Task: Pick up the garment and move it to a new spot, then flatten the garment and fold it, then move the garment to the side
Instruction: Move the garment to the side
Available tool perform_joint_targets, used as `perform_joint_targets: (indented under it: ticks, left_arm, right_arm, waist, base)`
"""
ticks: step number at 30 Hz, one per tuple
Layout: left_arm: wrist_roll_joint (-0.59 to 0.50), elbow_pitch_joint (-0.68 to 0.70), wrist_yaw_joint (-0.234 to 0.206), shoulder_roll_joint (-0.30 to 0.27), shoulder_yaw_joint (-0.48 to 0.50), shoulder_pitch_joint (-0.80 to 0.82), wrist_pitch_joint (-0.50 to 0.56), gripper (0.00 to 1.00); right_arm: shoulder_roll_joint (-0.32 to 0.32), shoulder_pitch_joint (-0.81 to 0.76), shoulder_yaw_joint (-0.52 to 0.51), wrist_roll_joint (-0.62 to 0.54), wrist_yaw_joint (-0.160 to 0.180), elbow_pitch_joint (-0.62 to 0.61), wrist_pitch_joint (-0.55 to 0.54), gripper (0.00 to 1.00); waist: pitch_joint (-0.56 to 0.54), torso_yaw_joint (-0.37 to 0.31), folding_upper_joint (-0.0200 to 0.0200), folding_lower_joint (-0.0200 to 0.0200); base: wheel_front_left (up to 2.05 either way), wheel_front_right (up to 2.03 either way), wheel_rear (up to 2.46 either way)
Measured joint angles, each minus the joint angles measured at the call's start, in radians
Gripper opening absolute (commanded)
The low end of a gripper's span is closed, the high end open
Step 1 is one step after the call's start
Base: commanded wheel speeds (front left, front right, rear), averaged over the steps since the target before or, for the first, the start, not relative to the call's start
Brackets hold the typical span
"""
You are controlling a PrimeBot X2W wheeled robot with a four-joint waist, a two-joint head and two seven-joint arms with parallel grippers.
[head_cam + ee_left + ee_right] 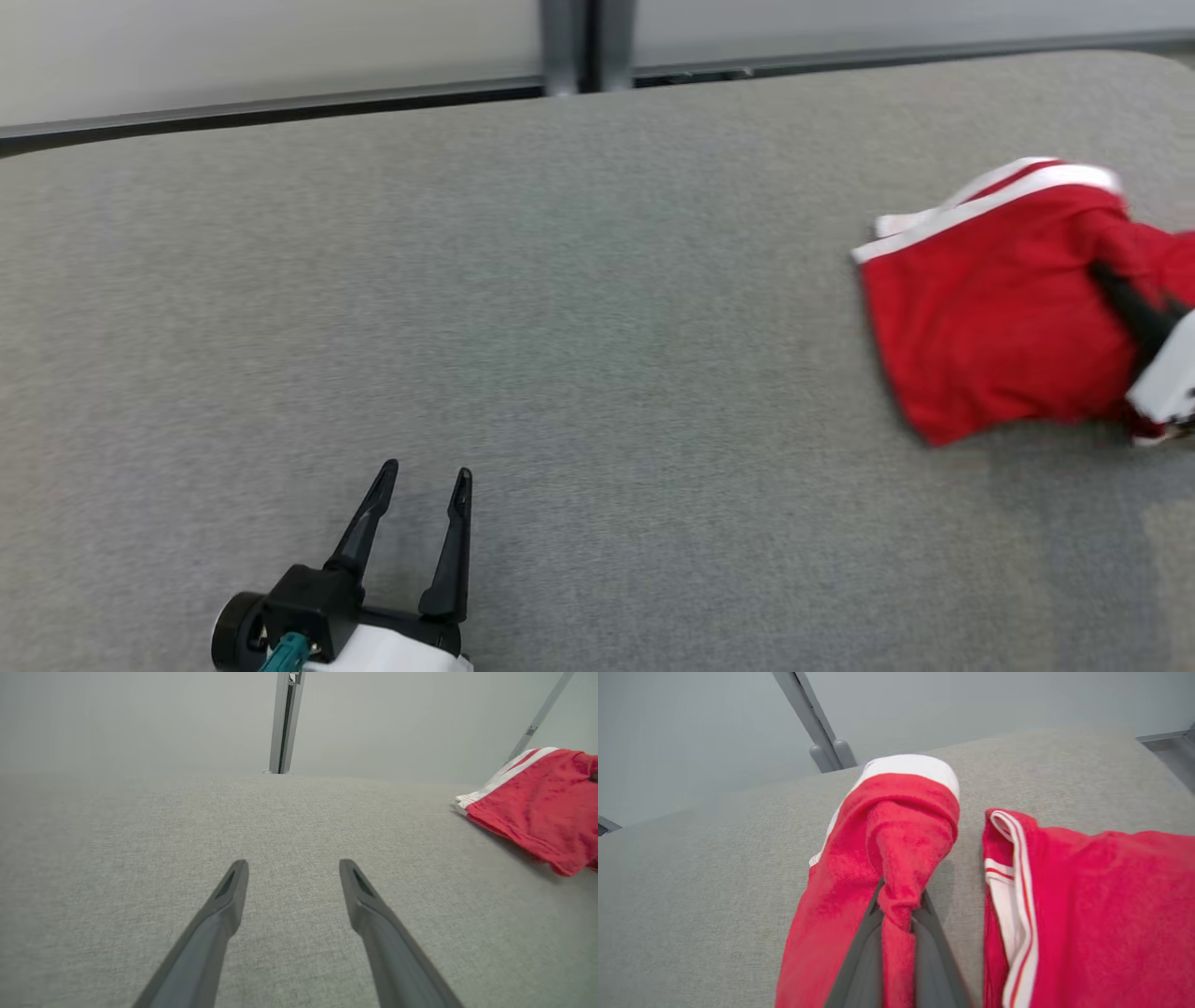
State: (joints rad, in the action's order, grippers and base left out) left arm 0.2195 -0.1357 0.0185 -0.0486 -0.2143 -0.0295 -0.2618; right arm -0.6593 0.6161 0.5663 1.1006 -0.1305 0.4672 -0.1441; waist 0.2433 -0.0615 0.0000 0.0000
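Left gripper (427,469) is released: fingers spread, nothing between them, pointing toward the far edge of the bench (560,280). It sits close to the near edge, left of centre; I can't tell if it touches the grey cloth top or sits just above it. The garment (980,308) is red with white trim and lies by the bench's right edge, about midway between near and far edges, well apart from the left gripper. Right gripper (901,896) is clenched on the garment. In the right wrist view a bunched twist of red cloth is pinched between the two dark fingers (859,961) and rises past the tips into a rolled hump topped by a white band. Just right of that hump, a separate, folded red garment lies flat on the bench, with a white edge carrying thin red stripes facing the fingers and a strip of bare bench between. In the head view one dark right finger pokes into the red cloth, white wrist housing (1167,373) right behind it. A grey upright post (574,42) stands behind the far edge against a pale wall (233,47).
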Motion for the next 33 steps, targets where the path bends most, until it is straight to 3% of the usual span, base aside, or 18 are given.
perform_joint_targets:
  ticks: [5, 12, 14, 22, 29, 33]
  left_arm:
    - [-0.022, -0.014, 0.013, 0.0, -0.011, 0.025, 0.0, 1.0]
    - [-0.045, -0.023, 0.024, 0.0, -0.007, 0.037, 0.0, 1.0]
    - [-0.045, -0.021, 0.023, 0.001, -0.004, 0.039, -0.002, 1.0]
    - [-0.009, -0.026, 0.002, 0.0, 0.003, 0.023, -0.002, 1.0]
    - [0.057, -0.038, -0.018, -0.001, 0.035, -0.041, -0.002, 1.0]
    - [0.055, -0.043, -0.043, 0.0, 0.084, -0.084, -0.002, 1.0]
  right_arm:
    - [-0.107, 0.062, -0.024, -0.009, 0.0, 0.069, -0.051, 0.0]
    - [-0.145, 0.161, -0.022, -0.135, -0.001, 0.281, -0.048, 0.0]
    - [-0.152, 0.186, -0.014, -0.216, -0.001, 0.353, 0.003, 1.0]
    - [-0.108, 0.173, 0.003, -0.381, -0.001, 0.442, 0.204, 1.0]
    - [-0.05, 0.054, -0.049, -0.424, 0.0, 0.378, 0.365, 1.0]
    - [-0.002, -0.043, -0.139, -0.498, 0.0, 0.339, 0.401, 1.0]
  waist:
    - [0.06, -0.052, 0.0, -0.0001]
    - [0.129, -0.071, 0.0, -0.0001]
    - [0.138, -0.067, 0.0, 0.0]
    - [0.098, -0.059, 0.0, -0.0001]
    - [-0.004, -0.058, 0.0, 0.0]
    - [-0.076, -0.05, 0.0, 0.0]
  base:
    - [0.0, 0.0, 0.0]
    - [0.0, 0.0, 0.0]
    - [0.0, 0.0, 0.0]
    - [0.0, 0.0, 0.0]
    - [0.0, 0.0, 0.0]
    - [0.0, 0.0, 0.0]
